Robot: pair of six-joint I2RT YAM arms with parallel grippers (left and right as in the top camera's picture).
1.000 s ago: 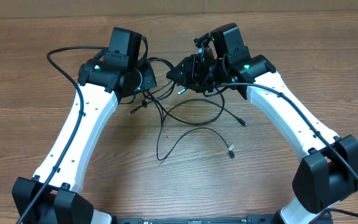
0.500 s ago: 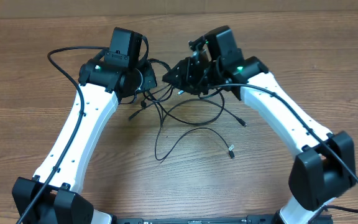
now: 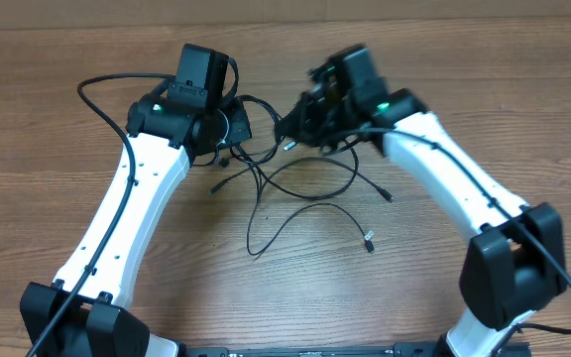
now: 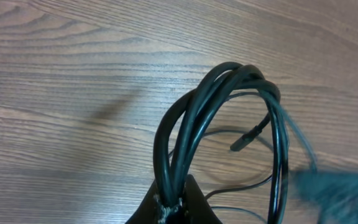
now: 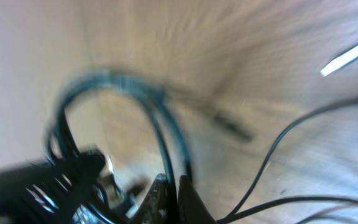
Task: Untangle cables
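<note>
— Where are the cables (image 4: 180, 149)?
— Mid-table (image 3: 523, 109), nearer the far edge, with loose ends trailing toward me. Both arms reach forward and bend inward over them.
— Grippers?
— My left gripper (image 4: 169, 202) is clamped on a looped bundle. My right gripper (image 5: 174, 198) is pinched together; the view is blurred, but one strand runs into its tips.
</note>
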